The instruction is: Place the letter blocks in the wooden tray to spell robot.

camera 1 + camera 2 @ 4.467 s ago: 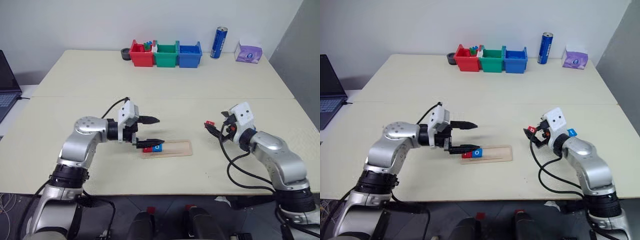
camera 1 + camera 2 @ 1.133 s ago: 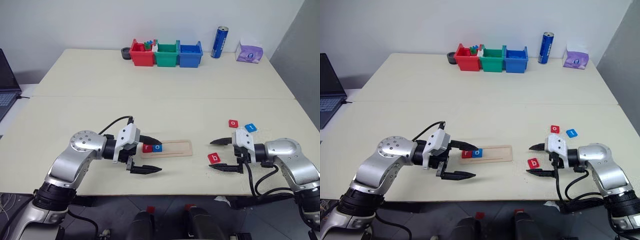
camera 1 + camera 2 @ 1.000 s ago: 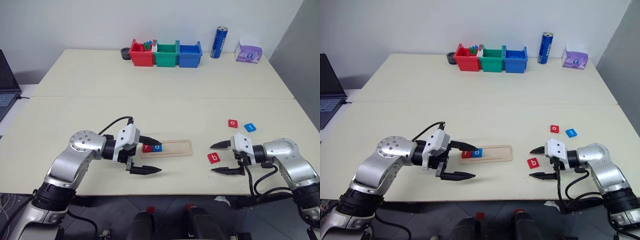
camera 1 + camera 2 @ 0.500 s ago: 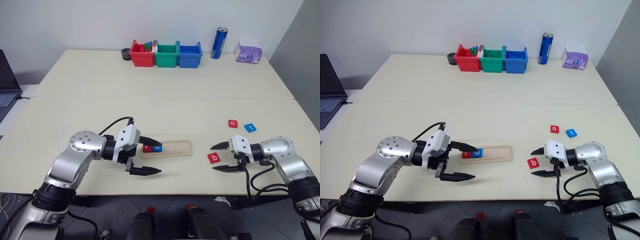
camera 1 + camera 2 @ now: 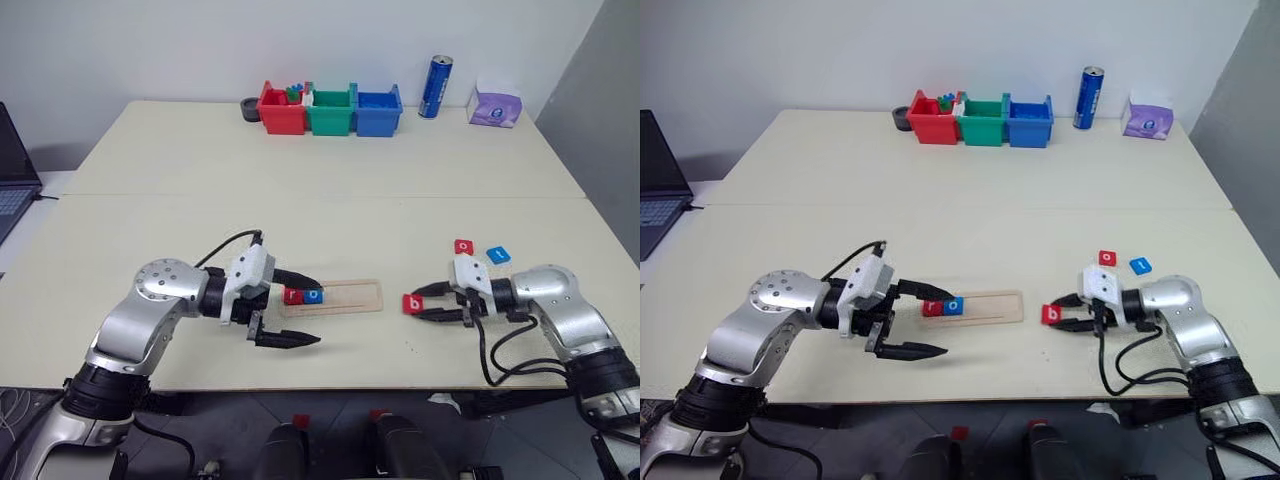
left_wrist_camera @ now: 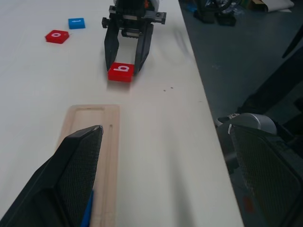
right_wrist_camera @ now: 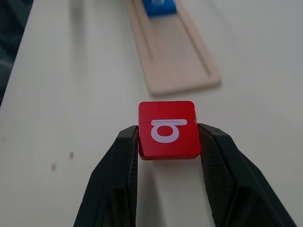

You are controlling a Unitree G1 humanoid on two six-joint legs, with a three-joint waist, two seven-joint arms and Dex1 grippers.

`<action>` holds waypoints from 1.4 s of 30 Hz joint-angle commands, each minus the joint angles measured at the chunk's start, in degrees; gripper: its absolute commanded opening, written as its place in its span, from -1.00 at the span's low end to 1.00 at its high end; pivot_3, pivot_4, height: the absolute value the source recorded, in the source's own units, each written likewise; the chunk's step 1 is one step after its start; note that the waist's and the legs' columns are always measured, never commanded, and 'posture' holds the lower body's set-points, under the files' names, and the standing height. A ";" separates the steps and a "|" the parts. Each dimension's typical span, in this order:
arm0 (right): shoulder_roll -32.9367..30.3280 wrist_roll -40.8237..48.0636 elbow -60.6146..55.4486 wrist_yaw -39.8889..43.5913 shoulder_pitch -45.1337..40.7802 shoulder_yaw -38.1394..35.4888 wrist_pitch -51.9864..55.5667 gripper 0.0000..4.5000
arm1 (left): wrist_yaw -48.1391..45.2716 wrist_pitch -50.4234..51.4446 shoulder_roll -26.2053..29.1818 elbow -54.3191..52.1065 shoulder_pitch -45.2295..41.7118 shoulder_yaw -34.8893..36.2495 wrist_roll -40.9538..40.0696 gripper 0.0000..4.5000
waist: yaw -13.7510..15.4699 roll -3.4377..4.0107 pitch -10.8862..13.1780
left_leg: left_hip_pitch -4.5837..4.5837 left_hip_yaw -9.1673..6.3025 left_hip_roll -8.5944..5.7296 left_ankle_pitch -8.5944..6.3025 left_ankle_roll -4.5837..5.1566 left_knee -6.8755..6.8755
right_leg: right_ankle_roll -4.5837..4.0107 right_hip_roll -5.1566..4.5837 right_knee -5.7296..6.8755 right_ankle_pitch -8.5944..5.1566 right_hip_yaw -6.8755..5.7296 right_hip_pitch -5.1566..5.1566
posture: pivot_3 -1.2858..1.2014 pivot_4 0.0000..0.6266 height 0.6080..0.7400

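Wooden tray [image 5: 340,296] lies lengthwise toward the b block [image 5: 412,303].

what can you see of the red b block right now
The red b block is a small flat square tile with rounded corners and a white lowercase b on its face. It looks like plastic. The right end effector clamps it by two opposite edges, just short of the wooden tray's free end.

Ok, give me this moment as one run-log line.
right gripper: shut on red square b block | left gripper: open beside pale wooden tray | tray: r, o
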 commanded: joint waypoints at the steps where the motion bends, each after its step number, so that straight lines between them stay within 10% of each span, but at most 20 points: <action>1: 3.97 2.74 -5.25 -3.18 -3.70 0.90 7.57 -0.35 | -0.58 -2.86 3.30 2.20 -0.04 4.29 0.40 1.00 | -0.01 0.02 0.01 | 0.02 -0.01 0.01 0.00 0.00 -0.02 | -0.01 0.01 0.01 -0.01 -0.01 0.00 | 0.03 -0.52 1.00; 14: 14.87 -5.19 5.80 -7.74 -10.96 9.42 3.54 -0.35 | 1.42 -2.01 6.44 -0.73 4.00 7.57 -0.54 1.00 | 0.36 0.06 0.04 | -0.16 0.05 -0.10 0.00 0.00 -0.01 | -0.01 -0.21 -0.12 -0.01 -0.06 -0.08 | 0.03 -0.52 1.00; 42: 18.31 -9.91 13.38 -8.22 -14.22 10.86 -1.10 -0.35 | 2.62 -0.99 5.81 -0.57 1.53 6.31 -0.16 1.00 | 0.23 0.07 0.04 | -0.17 0.03 -0.08 0.00 0.00 -0.03 | -0.01 -0.16 -0.06 -0.01 -0.08 -0.13 | 0.03 -0.52 1.00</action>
